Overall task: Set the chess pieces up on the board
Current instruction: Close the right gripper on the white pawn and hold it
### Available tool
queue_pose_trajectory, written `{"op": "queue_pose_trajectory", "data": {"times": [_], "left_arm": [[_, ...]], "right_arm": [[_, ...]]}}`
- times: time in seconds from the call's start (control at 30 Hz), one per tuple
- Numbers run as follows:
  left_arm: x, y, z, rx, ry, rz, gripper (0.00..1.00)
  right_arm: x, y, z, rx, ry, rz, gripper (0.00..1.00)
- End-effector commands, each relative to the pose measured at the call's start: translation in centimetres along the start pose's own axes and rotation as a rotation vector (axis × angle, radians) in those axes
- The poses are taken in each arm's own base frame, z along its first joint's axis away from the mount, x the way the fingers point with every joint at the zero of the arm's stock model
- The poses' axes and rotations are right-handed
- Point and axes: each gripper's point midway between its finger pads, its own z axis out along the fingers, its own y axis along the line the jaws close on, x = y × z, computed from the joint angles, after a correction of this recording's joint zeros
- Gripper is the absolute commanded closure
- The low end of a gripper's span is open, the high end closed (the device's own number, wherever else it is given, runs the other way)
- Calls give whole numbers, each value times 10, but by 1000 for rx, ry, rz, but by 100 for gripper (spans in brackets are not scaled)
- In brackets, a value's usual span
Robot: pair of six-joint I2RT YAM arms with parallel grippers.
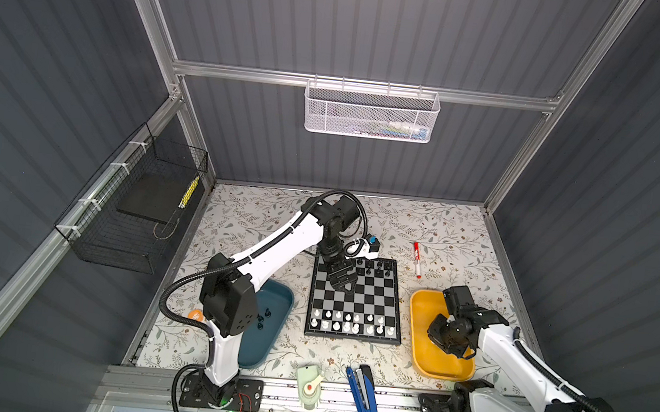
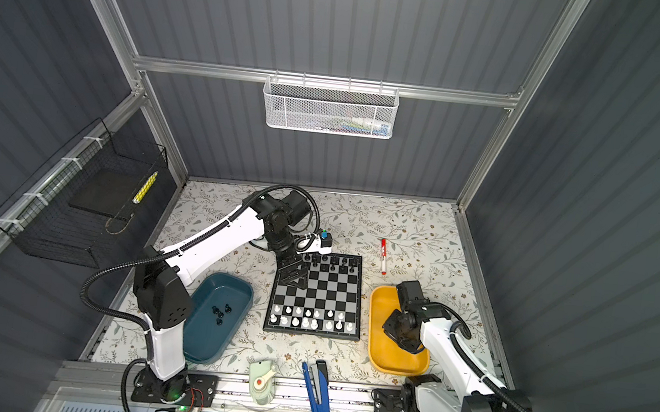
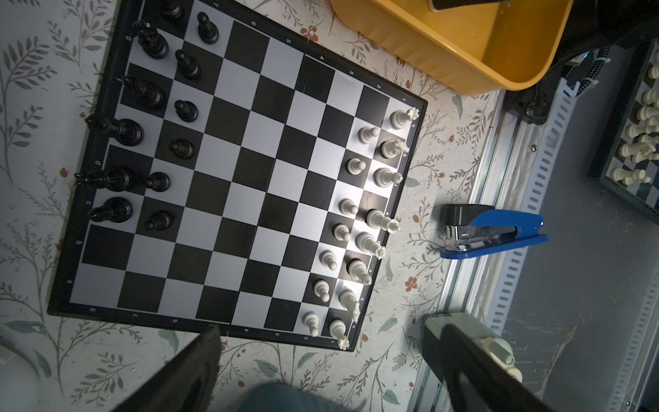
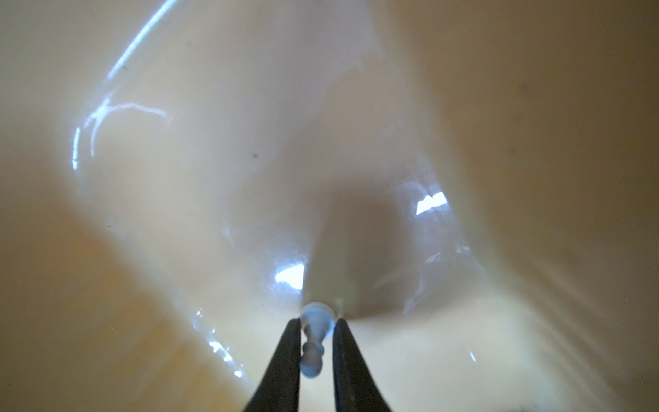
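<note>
My right gripper [image 4: 316,323] is closing on a white pawn [image 4: 313,353], one finger on each side of its stem, its round base pointing down at the floor of the yellow tray [image 1: 429,361]. I cannot tell whether the base touches that floor. The pawn is the one piece I see in this tray, which sits just right of the board [image 1: 352,337].

My left gripper [image 1: 343,285] hangs above the far left part of the board, its fingers [image 3: 192,367] spread wide with nothing between them.

On the board, the white pieces [image 3: 378,217] stand in two rows along the near edge. The black pieces [image 3: 117,130] stand in two rows along the far edge, from the right corner, stopping short of the left corner.

Left of the board lies the teal tray [image 2: 242,289], with a few black pieces [image 2: 221,313] clustered on its floor.

On the back wall hangs a white mesh basket [image 1: 371,113] with small things I cannot make out. On the left wall a black wire basket [image 1: 140,204] holds a dark flat slab and a yellow strip
</note>
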Motion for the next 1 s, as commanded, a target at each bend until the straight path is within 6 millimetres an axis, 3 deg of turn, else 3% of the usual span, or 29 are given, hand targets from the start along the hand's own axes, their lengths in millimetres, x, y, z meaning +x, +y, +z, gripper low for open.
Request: {"op": "queue_pose_trajectory", "data": {"times": [0.0,0.47,0.97], "left_arm": [[0,-2,5,13,22,6,4],[0,-3,5,13,23,8,4],[1,-2,6,12,27,8,4]], "right_arm": [[-1,-2,-2,11,3,0,81],[1,2,-1,-7,16,-7,92],[-2,8,-7,-11,25,-42,93]]}}
